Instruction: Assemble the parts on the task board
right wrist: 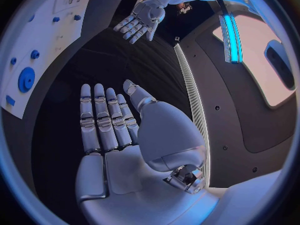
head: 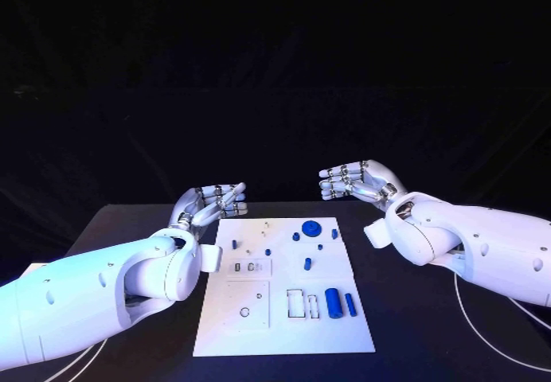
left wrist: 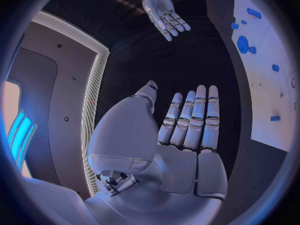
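Note:
The white task board point(head: 345, 322) lies in the middle of the black table. Small blue parts rest on it: a round disc point(head: 311, 227) near its far edge, and a thick cylinder point(head: 333, 302) with a thin peg point(head: 350, 305) beside it near the front right. My left hand point(head: 211, 204) hovers off the board's far left corner, fingers half-curled and close together, holding nothing; its palm point(left wrist: 187, 130) is bare. My right hand point(head: 358, 183) floats beyond the board's far right corner, fingers close together and empty, palm point(right wrist: 106, 125) bare. The board point(left wrist: 275, 85) and disc point(right wrist: 26, 79) appear in the wrist views.
Black table point(head: 138, 227) surrounds the board on both sides. White cables point(head: 482, 318) trail over the table at the right. Several recesses and outlined slots point(head: 301, 304) mark the board's near half.

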Robot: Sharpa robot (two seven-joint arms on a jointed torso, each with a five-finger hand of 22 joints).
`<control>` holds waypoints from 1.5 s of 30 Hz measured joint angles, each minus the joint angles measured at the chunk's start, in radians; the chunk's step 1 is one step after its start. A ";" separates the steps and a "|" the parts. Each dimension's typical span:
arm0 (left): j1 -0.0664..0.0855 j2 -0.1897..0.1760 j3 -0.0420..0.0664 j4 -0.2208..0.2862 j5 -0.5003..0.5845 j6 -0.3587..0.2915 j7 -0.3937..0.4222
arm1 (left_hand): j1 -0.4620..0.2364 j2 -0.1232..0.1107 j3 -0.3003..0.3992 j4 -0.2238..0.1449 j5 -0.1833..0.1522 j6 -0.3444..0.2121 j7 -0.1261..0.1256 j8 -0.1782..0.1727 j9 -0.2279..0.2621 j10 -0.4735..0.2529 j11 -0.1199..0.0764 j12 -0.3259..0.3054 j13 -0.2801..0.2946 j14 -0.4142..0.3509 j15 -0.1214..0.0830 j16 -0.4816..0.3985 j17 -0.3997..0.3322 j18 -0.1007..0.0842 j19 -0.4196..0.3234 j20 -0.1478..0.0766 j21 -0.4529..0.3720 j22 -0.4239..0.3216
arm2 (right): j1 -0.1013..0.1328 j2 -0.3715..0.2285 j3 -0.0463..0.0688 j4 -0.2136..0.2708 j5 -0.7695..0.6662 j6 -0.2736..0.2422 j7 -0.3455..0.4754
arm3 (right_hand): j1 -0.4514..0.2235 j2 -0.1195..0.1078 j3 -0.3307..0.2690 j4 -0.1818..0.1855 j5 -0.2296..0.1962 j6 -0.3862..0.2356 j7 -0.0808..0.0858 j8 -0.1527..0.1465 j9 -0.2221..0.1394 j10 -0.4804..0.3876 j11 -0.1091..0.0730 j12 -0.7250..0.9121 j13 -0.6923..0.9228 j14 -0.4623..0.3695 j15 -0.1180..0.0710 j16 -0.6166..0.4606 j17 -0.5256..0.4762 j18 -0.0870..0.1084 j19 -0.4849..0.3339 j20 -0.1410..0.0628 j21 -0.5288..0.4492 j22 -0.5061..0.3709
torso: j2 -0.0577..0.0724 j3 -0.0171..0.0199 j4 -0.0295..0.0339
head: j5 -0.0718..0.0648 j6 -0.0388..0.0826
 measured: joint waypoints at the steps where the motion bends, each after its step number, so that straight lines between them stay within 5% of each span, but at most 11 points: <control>1: 0.000 -0.009 0.000 0.008 0.000 0.004 0.001 | 0.004 0.005 -0.002 -0.008 0.000 0.012 0.005 0.000 0.000 0.019 -0.005 0.002 0.000 0.023 -0.007 0.005 0.007 0.000 0.020 -0.006 0.004 0.000 | 0.003 -0.001 0.000 -0.001 -0.027 -0.002 -0.002 | 0.000 0.000 0.009 -0.004 0.000 0.013 0.000 0.000 0.000 0.014 -0.003 0.000 0.000 0.020 -0.006 0.002 0.000 0.000 0.016 -0.008 0.006 0.000 | 0.003 -0.0001 0.0001 | 0.000 0.001; 8: 0.006 -0.070 0.000 0.081 0.010 0.053 -0.001 | 0.011 0.021 -0.024 -0.041 0.000 0.070 -0.005 0.005 -0.003 0.107 -0.036 0.004 0.002 0.145 -0.043 0.017 0.065 0.000 0.135 -0.045 0.018 0.001 | 0.034 -0.003 0.003 -0.014 -0.299 -0.007 -0.043 | -0.013 -0.024 0.076 -0.031 -0.006 0.097 -0.023 0.000 0.002 0.124 -0.038 -0.006 0.000 0.146 -0.051 0.010 0.011 0.000 0.150 -0.064 0.060 0.010 | 0.035 -0.0049 0.0078 | -0.011 0.014; 12: 0.014 -0.094 0.001 0.126 0.035 0.088 -0.007 | 0.016 0.026 -0.031 -0.053 0.000 0.086 -0.007 0.005 -0.003 0.129 -0.043 -0.009 0.003 0.185 -0.058 0.032 0.098 0.000 0.176 -0.058 0.023 0.001 | 0.050 -0.004 0.006 -0.017 -0.488 -0.006 -0.092 | -0.007 -0.041 0.084 -0.037 -0.019 0.126 -0.037 0.000 0.003 0.183 -0.059 -0.006 0.005 0.234 -0.084 0.040 0.032 0.000 0.230 -0.100 0.111 0.032 | 0.057 -0.0108 0.0185 | -0.019 0.022; 19: 0.031 -0.126 0.002 0.175 0.091 0.135 -0.024 | 0.016 0.034 -0.031 -0.059 0.000 0.093 -0.013 0.005 -0.003 0.138 -0.046 -0.010 0.005 0.192 -0.058 0.034 0.115 0.000 0.184 -0.064 0.023 -0.001 | 0.069 0.018 0.008 -0.014 -0.838 0.015 -0.212 | -0.008 -0.090 0.079 -0.032 -0.091 0.166 -0.071 -0.009 0.003 0.250 -0.100 -0.014 0.006 0.419 -0.145 0.135 0.110 0.000 0.400 -0.170 0.284 0.121 | 0.098 -0.0232 0.0381 | -0.034 0.033; 23: 0.036 -0.131 0.002 0.189 0.110 0.152 -0.033 | 0.016 0.034 -0.031 -0.059 0.000 0.097 -0.010 0.005 -0.003 0.138 -0.046 -0.010 0.005 0.192 -0.058 0.034 0.119 0.000 0.187 -0.062 0.023 -0.001 | 0.071 0.041 0.008 -0.019 -0.984 0.038 -0.270 | -0.031 -0.113 0.092 -0.014 -0.091 0.161 -0.076 -0.017 0.001 0.240 -0.110 -0.020 0.004 0.432 -0.155 0.208 0.173 0.000 0.442 -0.188 0.368 0.170 | 0.116 -0.0282 0.0459 | -0.040 0.041; 30: 0.039 -0.131 0.003 0.224 0.112 0.175 -0.042 | 0.016 0.034 -0.031 -0.064 0.000 0.097 -0.010 0.005 -0.003 0.138 -0.046 -0.015 0.005 0.192 -0.058 0.034 0.125 0.000 0.190 -0.065 0.023 -0.002 | 0.072 0.066 0.009 -0.043 -1.145 0.085 -0.349 | -0.059 -0.155 0.172 0.029 -0.091 0.159 -0.082 -0.017 0.001 0.197 -0.112 -0.020 0.004 0.432 -0.155 0.418 0.356 -0.001 0.445 -0.192 0.665 0.457 | 0.142 -0.0360 0.0634 | -0.056 0.045; 35: 0.040 -0.128 0.003 0.241 0.097 0.189 -0.046 | 0.016 0.034 -0.034 -0.067 0.000 0.097 -0.010 0.001 -0.003 0.138 -0.046 -0.018 0.005 0.192 -0.058 0.034 0.127 0.000 0.190 -0.065 0.023 -0.003 | 0.072 0.075 0.009 -0.054 -1.201 0.121 -0.383 | -0.058 -0.179 0.206 0.063 -0.097 0.159 -0.082 -0.017 0.001 0.178 -0.106 -0.020 0.004 0.432 -0.155 0.525 0.465 -0.024 0.445 -0.192 0.844 0.660 | 0.152 -0.0394 0.0739 | -0.064 0.045; 45: 0.041 -0.129 0.005 0.245 0.093 0.202 -0.049 | 0.016 0.034 -0.037 -0.069 0.000 0.097 -0.010 0.001 -0.003 0.143 -0.046 -0.019 0.005 0.196 -0.062 0.039 0.136 -0.001 0.198 -0.066 0.023 -0.003 | 0.071 0.105 0.009 -0.083 -1.258 0.206 -0.421 | -0.042 -0.206 0.237 0.103 -0.102 0.155 -0.085 -0.017 0.001 0.149 -0.097 -0.020 0.004 0.432 -0.155 0.665 0.608 -0.039 0.438 -0.181 0.977 0.805 | 0.171 -0.0409 0.0848 | -0.072 0.051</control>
